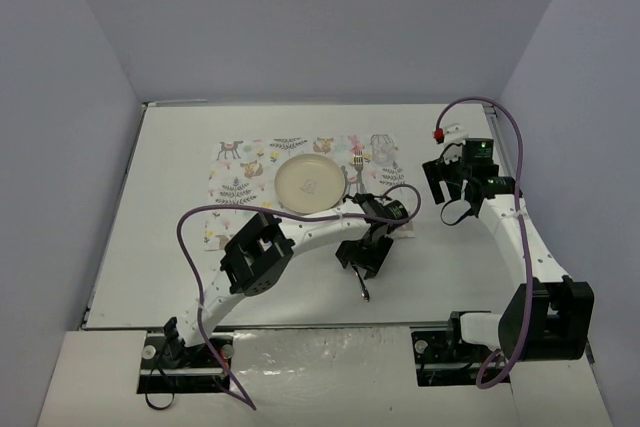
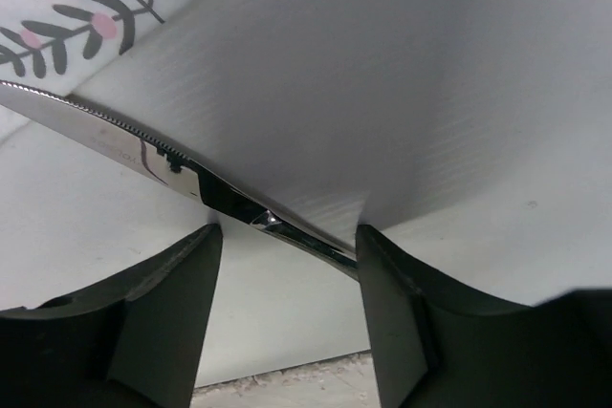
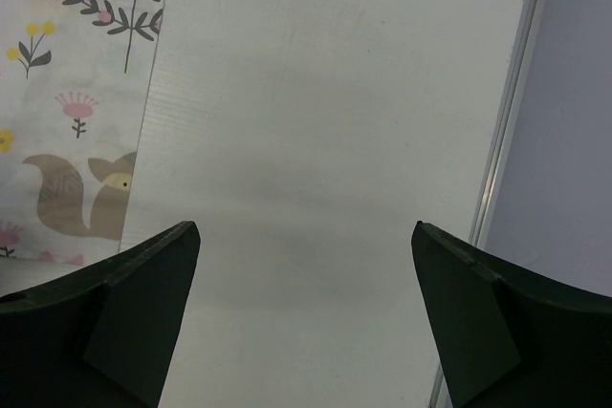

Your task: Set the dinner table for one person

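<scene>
Where the knife (image 2: 105, 136) lies, left fingers (image 2: 143, 312) straddle it.

Dinner table (image 1: 150, 207) with placemat (image 1: 232, 182), apparently knife (image 1: 361, 285)

No text, number or brand could be read in any view. The plate (image 1: 311, 181), toward 12 o'clock on the worktop (image 1: 180, 247), carried a faint pale mark at its centre, too small to make out. In the left wrist view, the knife (image 2: 124, 140) bore a small dark stamp on its blade near the handle, toward 9 o'clock in that view; it was blurred and illegible. The placemat (image 1: 240, 172) showed only printed animals and plants, with no lettering to be told.
</scene>
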Controlling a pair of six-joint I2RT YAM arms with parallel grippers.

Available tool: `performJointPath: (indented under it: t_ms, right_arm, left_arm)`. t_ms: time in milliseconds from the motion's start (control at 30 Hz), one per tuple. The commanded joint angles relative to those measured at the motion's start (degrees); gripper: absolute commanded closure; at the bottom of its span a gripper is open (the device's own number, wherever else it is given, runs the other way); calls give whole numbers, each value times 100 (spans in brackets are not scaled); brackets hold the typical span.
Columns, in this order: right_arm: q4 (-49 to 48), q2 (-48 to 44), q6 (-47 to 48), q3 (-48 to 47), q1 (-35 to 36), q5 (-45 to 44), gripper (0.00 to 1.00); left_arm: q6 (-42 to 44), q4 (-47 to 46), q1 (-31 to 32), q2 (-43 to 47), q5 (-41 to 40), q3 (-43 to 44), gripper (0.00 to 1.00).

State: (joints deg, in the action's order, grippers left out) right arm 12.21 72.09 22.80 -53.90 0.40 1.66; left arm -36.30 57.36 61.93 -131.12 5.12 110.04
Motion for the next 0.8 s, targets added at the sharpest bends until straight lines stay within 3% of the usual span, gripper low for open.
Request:
performJointPath:
  t_ms: [0,67,167,333,433,567,767]
  right_arm:
    - [-184,42,17,-326,-11,-149,10]
    - [-184,34,14,-339,-14,-149,10]
    - [-195,30,43,-346,-14,-203,10]
    - [-235,-62,109,-435,-14,-416,10]
    - [-351,-187,128,-446,-14,-516,10]
    - [-544,-498,130,-400,-173,-627,10]
    - [-766,-741,31,-372,-199,-918,10]
  left_arm:
    - [-197,45,24,-118,576,-126,57]
    - [-144,5,45,-172,631,-148,66]
    - [83,-92,94,-174,538,-210,91]
    - [266,-68,172,-198,302,-81,87]
    - [422,-121,258,-263,436,-68,99]
    - [695,-145,266,-379,451,-26,100]
    - [1397,-468,188,-78,-652,90,100]
